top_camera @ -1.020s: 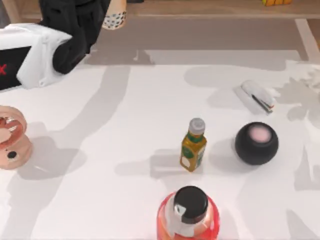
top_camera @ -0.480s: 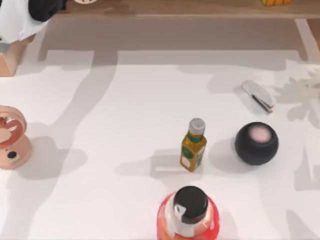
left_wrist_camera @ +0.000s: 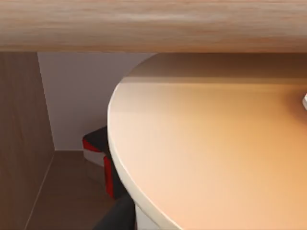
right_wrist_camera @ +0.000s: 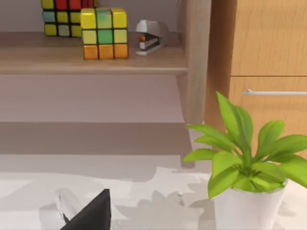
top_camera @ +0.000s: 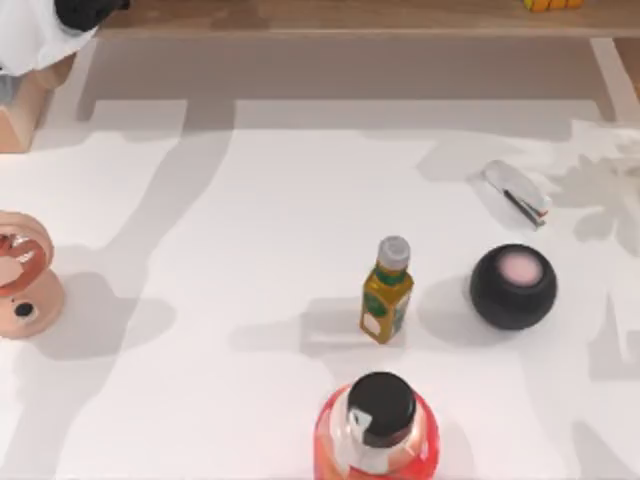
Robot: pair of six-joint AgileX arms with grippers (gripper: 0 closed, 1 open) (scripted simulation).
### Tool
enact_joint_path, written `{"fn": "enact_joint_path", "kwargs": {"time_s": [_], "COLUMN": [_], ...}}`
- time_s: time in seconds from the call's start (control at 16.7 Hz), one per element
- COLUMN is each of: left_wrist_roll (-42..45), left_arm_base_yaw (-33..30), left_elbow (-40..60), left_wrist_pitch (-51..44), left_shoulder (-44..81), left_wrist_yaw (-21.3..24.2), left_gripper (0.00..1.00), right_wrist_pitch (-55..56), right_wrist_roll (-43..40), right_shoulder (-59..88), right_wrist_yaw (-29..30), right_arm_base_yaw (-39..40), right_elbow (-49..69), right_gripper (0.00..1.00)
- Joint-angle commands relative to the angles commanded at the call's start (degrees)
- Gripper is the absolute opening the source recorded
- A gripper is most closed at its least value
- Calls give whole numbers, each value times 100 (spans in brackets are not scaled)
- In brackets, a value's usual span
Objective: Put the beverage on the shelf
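Left arm (top_camera: 40,30): at the top-left corner of the top view, over the shelf's left end; white casing and a black part visible.
Left fingers: cannot tell whether open or closed.
Beverage (left_wrist_camera: 211,153): seen close up by the left wrist camera as a broad orange-tan curved surface with a pale rim, just under a wooden board; cannot tell if held or standing.
Shelf (top_camera: 380,15): long wooden board along the far edge of the top view; side support (top_camera: 25,110) at the left.
Right arm: parked; a black part (right_wrist_camera: 88,215) at the edge of the right wrist view; fingers' state cannot be told.
Counter (top_camera: 280,220): white; small yellow-green bottle (top_camera: 387,290) upright near the middle, black ball (top_camera: 513,286) to its right, red bottle (top_camera: 377,425) at the near edge, stapler (top_camera: 516,191) at the right, pink object (top_camera: 20,275) at the left edge.
On shelf, right wrist view: two cubes (right_wrist_camera: 103,33), another stapler (right_wrist_camera: 149,37).
Plant (right_wrist_camera: 244,158): in a white pot, right of the shelf's support.
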Motion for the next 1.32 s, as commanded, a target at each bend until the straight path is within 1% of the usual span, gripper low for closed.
{"fn": "enact_joint_path", "kwargs": {"time_s": [0.18,0.48,0.66,0.84,1.14,1.32], "left_wrist_roll": [-64,-270,-315,-276,-91,6], "left_arm_base_yaw": [-192,-1277,-1576,-1348,-194,161], "left_elbow": [-197,-751,-781,-680,-2,360], "left_wrist_pitch": [10,340,552,658,603,505], "left_shoulder": [-34,-117,-98,22,525,865], "left_wrist_yaw": [49,434,539,502,252,172], "left_gripper": [0,0,0,0,0,0], "right_wrist_pitch": [0,0,0,0,0,0], "right_wrist_roll": [0,0,0,0,0,0], "right_shoulder": [0,0,0,0,0,0], "right_wrist_yaw": [0,0,0,0,0,0], "right_arm_base_yaw": [0,0,0,0,0,0], "right_elbow": [0,0,0,0,0,0], "right_gripper": [100,100,100,100,100,100]}}
